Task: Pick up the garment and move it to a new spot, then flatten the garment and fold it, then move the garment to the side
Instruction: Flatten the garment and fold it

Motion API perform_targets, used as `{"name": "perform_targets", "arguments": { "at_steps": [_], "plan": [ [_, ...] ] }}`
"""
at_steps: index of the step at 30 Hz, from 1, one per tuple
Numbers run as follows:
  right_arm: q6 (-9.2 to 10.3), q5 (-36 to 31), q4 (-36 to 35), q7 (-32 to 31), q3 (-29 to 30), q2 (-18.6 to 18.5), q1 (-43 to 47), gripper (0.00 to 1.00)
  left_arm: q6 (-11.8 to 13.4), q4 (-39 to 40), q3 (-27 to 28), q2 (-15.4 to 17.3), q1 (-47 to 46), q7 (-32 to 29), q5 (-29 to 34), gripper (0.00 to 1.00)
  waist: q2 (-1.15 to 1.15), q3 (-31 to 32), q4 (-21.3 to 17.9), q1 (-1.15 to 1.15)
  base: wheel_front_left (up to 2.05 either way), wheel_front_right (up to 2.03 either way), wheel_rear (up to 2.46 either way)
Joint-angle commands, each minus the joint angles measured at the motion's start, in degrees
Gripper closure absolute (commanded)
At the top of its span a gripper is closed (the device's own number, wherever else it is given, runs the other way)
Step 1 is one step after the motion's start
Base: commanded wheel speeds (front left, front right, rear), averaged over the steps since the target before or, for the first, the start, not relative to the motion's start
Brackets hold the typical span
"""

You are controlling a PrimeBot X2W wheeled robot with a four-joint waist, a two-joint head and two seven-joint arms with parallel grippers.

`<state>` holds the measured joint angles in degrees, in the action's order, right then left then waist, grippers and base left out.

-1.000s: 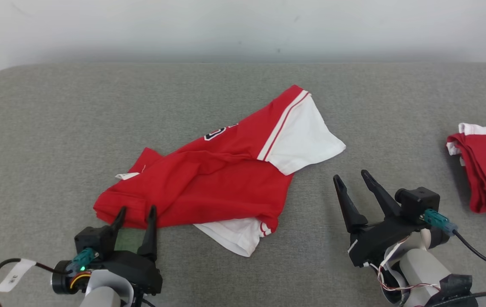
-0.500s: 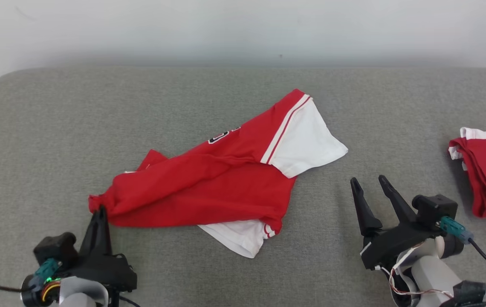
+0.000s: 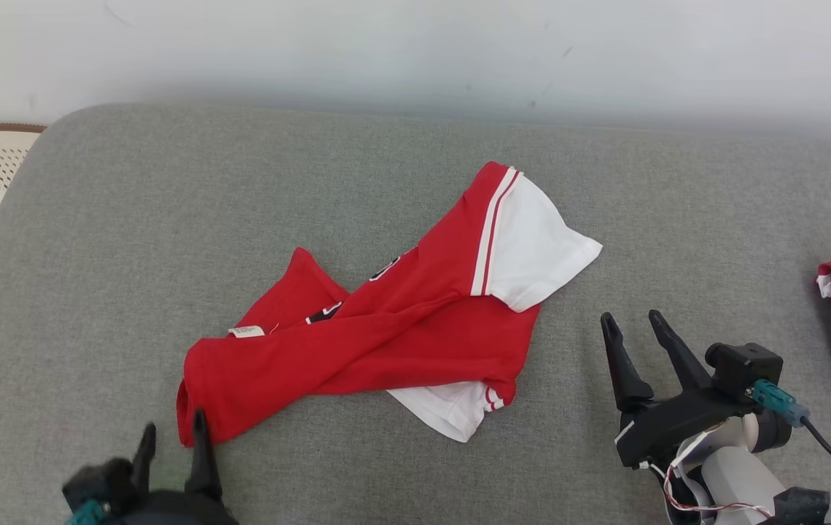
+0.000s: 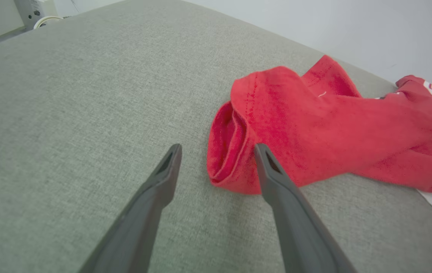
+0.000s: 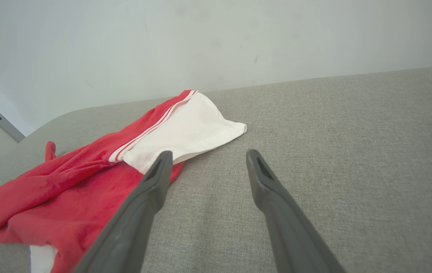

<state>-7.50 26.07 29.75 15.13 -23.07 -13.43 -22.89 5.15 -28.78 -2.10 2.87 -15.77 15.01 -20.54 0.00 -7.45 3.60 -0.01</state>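
- Black left gripper [image 3: 173,430] stands spread, holding nothing; the red garment [image 3: 357,343] lies with its rolled corner [image 4: 231,151] at the tips.
- Right gripper [image 3: 632,321] gapes empty too, the white sleeve [image 3: 532,248] near, off its left finger.
- Grey cushion [image 3: 131,219] underlies all.

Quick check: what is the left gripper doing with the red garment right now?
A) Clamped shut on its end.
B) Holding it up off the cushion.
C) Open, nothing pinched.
C: the left gripper has its fingers apart, and the red garment lies slack on the grey cushion just ahead of the tips.
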Motion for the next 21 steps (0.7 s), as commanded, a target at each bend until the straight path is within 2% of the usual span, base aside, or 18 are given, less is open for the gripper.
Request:
{"name": "perform_targets", "arguments": {
  "at_steps": [1,5,10,17,19,21],
  "plan": [
    [0.02,-0.5,-0.2,0.0,-0.1,-0.1,-0.3,0.0,0.2,1.5,0.8,0.0,-1.5,0.2,1.5,0.0,0.0,-0.3,-0.1,0.01,0.0,0.0,0.0],
    [0.02,-0.7,-0.5,0.0,-0.3,-0.1,-1.1,0.0,-1.5,2.4,2.6,0.0,-4.7,0.2,4.2,0.0,0.0,-1.2,-0.8,0.01,0.0,0.0,0.0],
    [0.02,-0.5,-0.4,0.0,-0.8,0.0,-1.9,0.0,-4.3,-4.7,4.3,0.8,-10.2,0.2,6.9,0.0,0.0,-2.8,-2.6,0.01,0.0,0.0,0.0],
    [0.02,-0.3,-0.6,0.0,-0.2,-0.4,-2.1,0.0,-6.0,-11.0,7.0,1.1,-13.3,0.2,8.2,0.0,0.0,-3.7,-3.9,0.01,0.0,0.0,0.0],
    [0.02,-0.3,-0.6,0.0,0.0,-0.4,-2.1,0.0,-6.5,-12.3,7.2,0.8,-13.1,0.2,8.4,0.16,0.0,-3.7,-3.9,0.01,0.0,0.0,0.0],
    [0.02,-0.3,-0.6,0.0,0.1,-0.4,-2.2,0.0,-7.0,-13.2,7.2,0.7,-13.2,0.2,8.3,0.19,0.0,-3.7,-3.8,0.01,0.0,0.0,0.0]
  ]
}}
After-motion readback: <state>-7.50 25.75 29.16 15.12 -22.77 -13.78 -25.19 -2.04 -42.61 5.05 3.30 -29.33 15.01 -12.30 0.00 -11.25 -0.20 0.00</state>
